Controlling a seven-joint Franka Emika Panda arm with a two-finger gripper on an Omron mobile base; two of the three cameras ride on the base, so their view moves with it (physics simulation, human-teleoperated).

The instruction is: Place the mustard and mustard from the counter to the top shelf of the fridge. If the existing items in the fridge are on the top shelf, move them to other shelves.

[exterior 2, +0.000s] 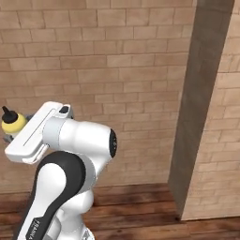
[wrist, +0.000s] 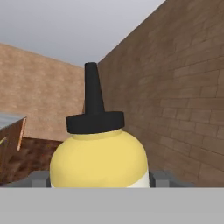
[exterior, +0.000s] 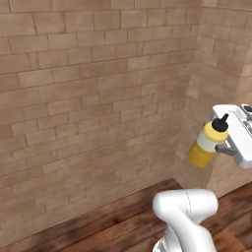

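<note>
I am squeezing my fingers [wrist: 162, 178] on both sides of the fat yellow mustard bottle [exterior: 206, 143] with the pointy black cap [wrist: 93, 106], holding it up in the air, and past it the brick wall [exterior: 88, 113] is standing over the wooden floor [exterior: 123, 221].

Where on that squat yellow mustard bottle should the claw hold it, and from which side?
Around the wide yellow body of the mustard bottle, below the pointed black cap, coming in from the side. The cap tapers too narrow to pinch. The claw already holds it that way, roughly upright in the air.
</note>
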